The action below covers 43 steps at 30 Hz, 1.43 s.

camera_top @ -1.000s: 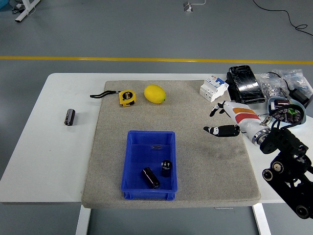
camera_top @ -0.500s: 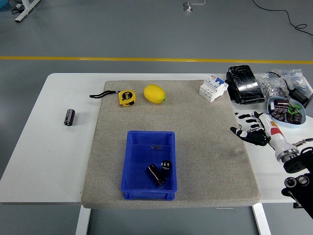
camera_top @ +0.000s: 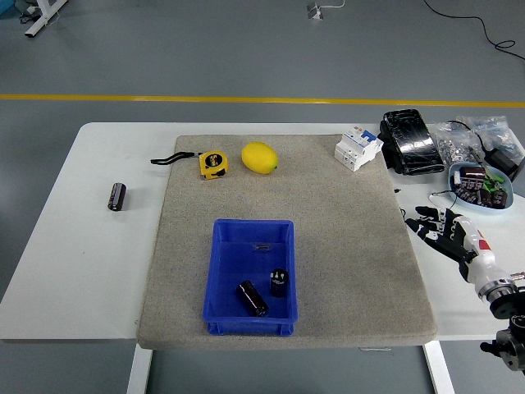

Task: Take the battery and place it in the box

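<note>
Two black cylindrical batteries (camera_top: 279, 282) lie inside the blue plastic box (camera_top: 220, 271), which sits on the grey felt mat (camera_top: 344, 246) toward the near edge of the white counter (camera_top: 74, 263). One of them stands near the box's right wall, and the other (camera_top: 253, 297) lies tilted just beside it, closer to the box's near wall. A third black cylindrical battery (camera_top: 117, 196) lies by itself on the bare counter near the left edge, well apart from the mat.

My right robot hand (camera_top: 439, 227) hovers at the right edge of the counter, just off the mat's right side, with its fingers (camera_top: 420, 215) spread loose and nothing in them. It is well apart from the box and from every battery.

Along the far edge of the mat sit a yellow tape measure (camera_top: 213, 163) with a black strap trailing to its left and, just beside it, a yellow lemon (camera_top: 259, 158). At the mat's far right corner stands a white circuit breaker (camera_top: 358, 148). Beyond it, on the far right corner of the counter, I see a black shiny wrapped pack (camera_top: 410, 141), some clear bags of small metal parts (camera_top: 459, 141), and a light blue bowl (camera_top: 510, 195) holding small dark components.
</note>
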Available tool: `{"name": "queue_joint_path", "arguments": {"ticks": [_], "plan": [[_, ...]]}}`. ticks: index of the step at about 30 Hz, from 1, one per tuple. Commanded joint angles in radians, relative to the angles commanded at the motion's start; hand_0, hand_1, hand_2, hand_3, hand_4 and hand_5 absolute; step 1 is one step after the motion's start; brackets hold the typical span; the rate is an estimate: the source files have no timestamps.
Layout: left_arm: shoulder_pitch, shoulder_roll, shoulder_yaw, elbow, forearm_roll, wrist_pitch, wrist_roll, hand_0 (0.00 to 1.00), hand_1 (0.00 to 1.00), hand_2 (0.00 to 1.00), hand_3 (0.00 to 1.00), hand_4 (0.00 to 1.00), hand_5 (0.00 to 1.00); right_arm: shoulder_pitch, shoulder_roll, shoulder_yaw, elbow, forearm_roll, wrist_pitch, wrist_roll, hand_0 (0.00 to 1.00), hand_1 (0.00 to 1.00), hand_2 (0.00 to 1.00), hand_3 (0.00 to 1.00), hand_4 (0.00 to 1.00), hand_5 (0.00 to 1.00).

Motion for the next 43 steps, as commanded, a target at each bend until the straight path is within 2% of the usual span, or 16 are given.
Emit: {"name": "queue_joint_path", "arguments": {"ticks": [6,14,17,18,23,24,29,30,43], "plan": [[-0.001,-0.004,0.014,0.0,-0.019,0.003,-0.008,0.602,0.565,0.606,0.62,0.614,0.682,0.007,0.008,-0.006,-0.008,0.035,0.018,0.034,0.678,0.713,0.777,0.686,0.973,0.433],[-0.002,-0.007,0.022,0.002,-0.04,0.01,-0.015,0.603,0.568,0.606,0.62,0.614,0.683,0.002,0.005,0.022,0.004,0.059,0.019,0.034,0.685,0.715,0.777,0.694,0.996,0.462],[-0.003,-0.007,0.021,0.002,-0.038,0.01,-0.015,0.603,0.568,0.606,0.62,0.614,0.683,0.001,0.007,0.029,0.009,0.113,0.048,0.038,0.685,0.715,0.777,0.694,0.996,0.462],[-0.004,-0.007,0.021,0.002,-0.037,0.01,-0.015,0.605,0.567,0.608,0.62,0.614,0.683,0.0,0.009,0.034,0.013,0.136,0.062,0.046,0.703,0.738,0.793,0.802,0.998,0.499],[-0.005,-0.005,0.024,0.002,-0.038,0.008,-0.016,0.605,0.567,0.608,0.62,0.614,0.683,0.003,0.017,0.05,0.027,0.155,0.082,0.066,0.703,0.738,0.793,0.802,0.998,0.499],[-0.005,-0.004,0.025,0.002,-0.039,0.007,-0.017,0.606,0.569,0.607,0.621,0.614,0.683,0.004,0.017,0.051,0.028,0.163,0.086,0.07,0.728,0.757,0.81,0.81,0.998,0.584],[-0.006,-0.006,0.027,0.003,-0.045,0.01,-0.02,0.606,0.569,0.607,0.621,0.614,0.683,0.001,0.018,0.064,0.037,0.202,0.098,0.081,0.728,0.757,0.81,0.81,0.998,0.584],[-0.006,-0.006,0.028,0.004,-0.049,0.011,-0.02,0.605,0.569,0.607,0.621,0.615,0.684,0.0,0.018,0.067,0.038,0.204,0.098,0.079,0.782,0.786,0.836,0.857,0.998,0.718],[-0.006,-0.011,0.031,0.006,-0.056,0.015,-0.023,0.603,0.571,0.607,0.621,0.615,0.685,0.0,0.016,0.084,0.047,0.154,0.105,0.041,0.794,0.798,0.85,0.881,0.998,0.731]]}}
